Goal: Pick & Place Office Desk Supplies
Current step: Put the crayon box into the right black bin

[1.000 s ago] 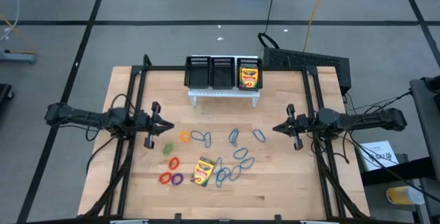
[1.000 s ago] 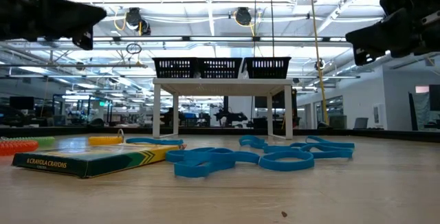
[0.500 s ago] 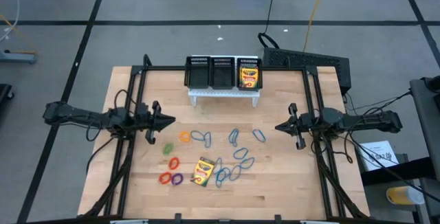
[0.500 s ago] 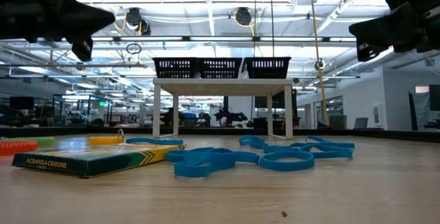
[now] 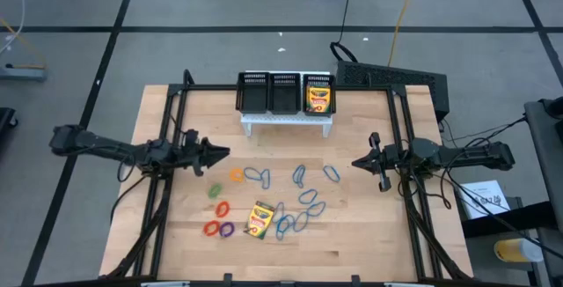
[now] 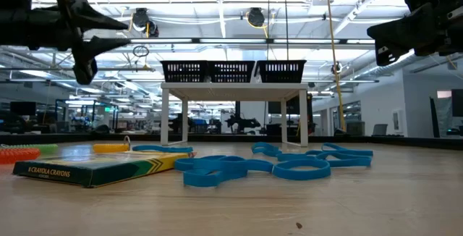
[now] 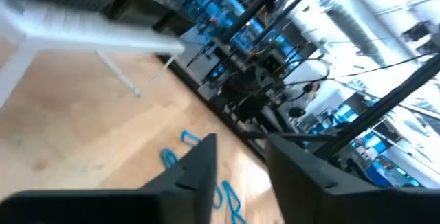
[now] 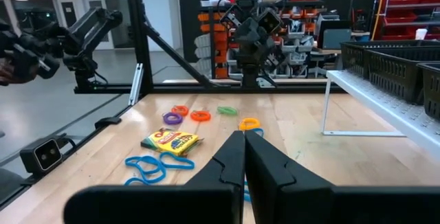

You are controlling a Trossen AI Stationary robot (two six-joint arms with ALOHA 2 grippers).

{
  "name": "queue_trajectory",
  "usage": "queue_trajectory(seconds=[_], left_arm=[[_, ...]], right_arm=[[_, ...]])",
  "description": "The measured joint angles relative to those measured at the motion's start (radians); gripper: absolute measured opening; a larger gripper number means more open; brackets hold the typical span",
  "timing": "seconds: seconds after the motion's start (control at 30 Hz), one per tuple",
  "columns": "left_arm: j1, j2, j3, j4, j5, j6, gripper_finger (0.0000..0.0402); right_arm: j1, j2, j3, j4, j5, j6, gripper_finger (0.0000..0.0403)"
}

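Observation:
One yellow-and-green crayon box (image 5: 259,219) lies flat on the wooden table among thin blue loops (image 5: 299,201). Another crayon box (image 5: 318,98) stands in the right compartment of the black mesh organiser (image 5: 268,93). Small orange (image 5: 236,174), green (image 5: 214,189), red (image 5: 211,228) and purple (image 5: 227,229) loops lie left of the flat box. My left gripper (image 5: 224,153) hovers level above the table's left part, open and empty, pointing toward the centre. My right gripper (image 5: 354,163) hovers level at the right, shut and empty.
The organiser sits on a white riser (image 5: 288,121) at the table's far edge. Black frame rails (image 5: 172,128) run along both sides of the table. Bare wood lies between the two grippers and along the near edge.
My left gripper has edged toward the table's centre, rolled about its own pointing line, and opened its fingers. The supplies on the table have stayed where they were.

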Motion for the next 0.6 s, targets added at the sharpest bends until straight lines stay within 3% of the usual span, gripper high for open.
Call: queue_trajectory(seconds=[0.27, 0.6], left_arm=[[-0.028, 0.166, 0.03, 0.016, 0.005, -0.027, 0.0228], [-0.101, 0.448, 0.233, 0.02, 0.107, 0.144, 0.0239]], right_arm=[[0.0, 0.0, 0.0, 0.0, 0.048, 0.001, 0.0], [0.0, 0.0, 0.0, 0.0, 0.046, 0.001, 0.0]])
